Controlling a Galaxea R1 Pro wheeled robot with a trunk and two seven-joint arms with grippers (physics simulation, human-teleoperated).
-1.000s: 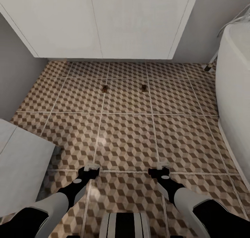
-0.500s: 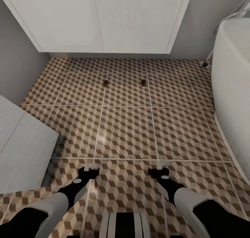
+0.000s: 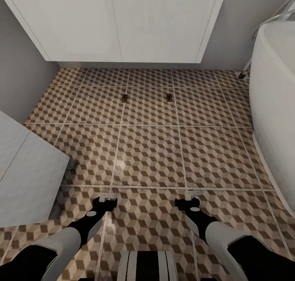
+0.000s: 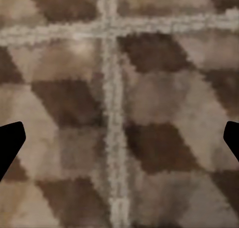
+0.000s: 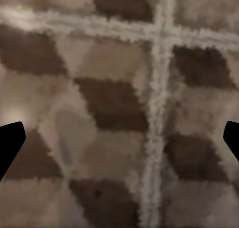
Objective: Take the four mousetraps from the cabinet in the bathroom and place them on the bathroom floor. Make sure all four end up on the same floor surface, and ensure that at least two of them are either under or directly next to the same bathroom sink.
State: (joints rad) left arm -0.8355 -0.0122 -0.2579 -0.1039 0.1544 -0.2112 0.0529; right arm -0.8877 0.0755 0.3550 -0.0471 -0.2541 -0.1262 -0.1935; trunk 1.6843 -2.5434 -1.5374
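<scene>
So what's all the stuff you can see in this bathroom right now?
mousetraps: two, small tan-and-dark, on the tiles side by side in front of the vanity, one at left, one at right
vanity: one, white, against the far wall
bathtub: one, white, at right
bathroom floor: brown, beige and white cube-pattern tiles
white slab: one, near left; cannot tell what
left gripper: black, open, empty
right gripper: black, open, empty

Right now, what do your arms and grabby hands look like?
Each arm has a smooth light-grey forearm that narrows into a glossy black wrist with a small pale oval mark. The left gripper and right gripper are black, tipped with two short pale-grey fingers. In the wrist views the fingertips look like plain black wedges.
</scene>
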